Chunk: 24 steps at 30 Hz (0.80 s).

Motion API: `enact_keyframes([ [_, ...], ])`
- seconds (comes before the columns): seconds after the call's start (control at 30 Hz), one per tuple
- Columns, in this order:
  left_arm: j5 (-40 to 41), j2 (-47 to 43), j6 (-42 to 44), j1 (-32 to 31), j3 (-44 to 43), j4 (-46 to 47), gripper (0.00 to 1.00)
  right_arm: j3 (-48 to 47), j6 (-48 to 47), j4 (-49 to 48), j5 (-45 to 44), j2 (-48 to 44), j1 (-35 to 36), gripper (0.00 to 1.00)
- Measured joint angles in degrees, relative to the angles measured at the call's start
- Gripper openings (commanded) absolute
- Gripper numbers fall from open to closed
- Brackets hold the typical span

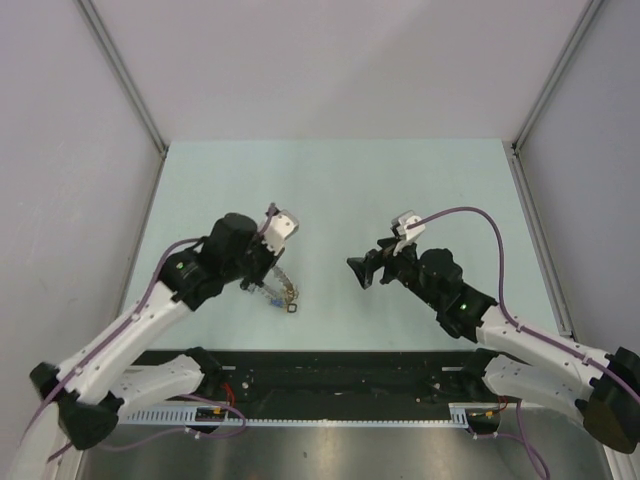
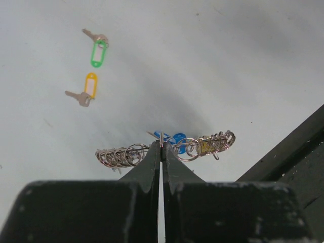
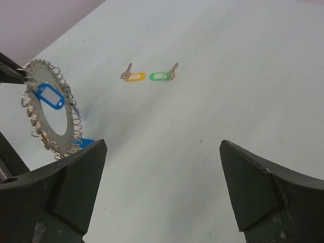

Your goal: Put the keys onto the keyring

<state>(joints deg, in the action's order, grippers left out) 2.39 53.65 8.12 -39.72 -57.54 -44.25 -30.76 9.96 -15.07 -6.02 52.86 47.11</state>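
The left claw (image 2: 162, 152) is clenched on the keyring (image 2: 202, 146) and pinches its rim, so the ring stands upright with its small rings fanning out to either side of the fingers. Blue tags (image 3: 50, 96) hang on the ring. The orange key (image 2: 87, 88) and green key (image 2: 97, 50) lie flat on the table (image 3: 228, 76), close to each other, beyond the left claw and well apart from it. The right claw (image 3: 163, 147) is spread wide and grasps nothing. From its view the two keys lie ahead and the ring stands off to the left.
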Motion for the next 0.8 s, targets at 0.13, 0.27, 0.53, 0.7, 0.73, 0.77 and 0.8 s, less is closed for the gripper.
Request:
enact_keyframes([
  [0.13,-3.8,13.5,2.1,0.0,-3.4,2.5,0.00,0.0,-0.7,1.6,-1.0,-1.7,-0.1,1.00],
  [0.27,-7.0,27.1,4.0,-0.6,-7.1,5.7,0.00,0.0,-1.2,5.1,-3.2,-5.6,-0.1,1.00],
  [0.53,-14.0,44.4,4.8,-6.1,-14.4,8.2,0.00,0.0,-2.1,11.9,-7.9,-9.6,-0.1,1.00],
  [0.7,-18.4,49.0,2.9,-7.9,-15.4,12.9,0.03,0.0,-2.1,14.7,-9.7,-9.6,-0.2,1.00],
  [0.73,-19.1,49.2,2.3,-8.0,-15.3,14.1,0.05,0.0,-2.0,15.1,-9.9,-9.6,-0.2,1.00],
  [0.77,-19.4,49.2,1.8,-8.0,-15.3,15.2,0.15,0.0,-1.9,15.6,-10.1,-9.6,-0.3,1.00],
  [0.8,-19.6,49.2,1.0,-8.0,-15.3,16.5,0.22,0.0,-1.8,16.1,-10.1,-9.6,-0.3,1.00],
])
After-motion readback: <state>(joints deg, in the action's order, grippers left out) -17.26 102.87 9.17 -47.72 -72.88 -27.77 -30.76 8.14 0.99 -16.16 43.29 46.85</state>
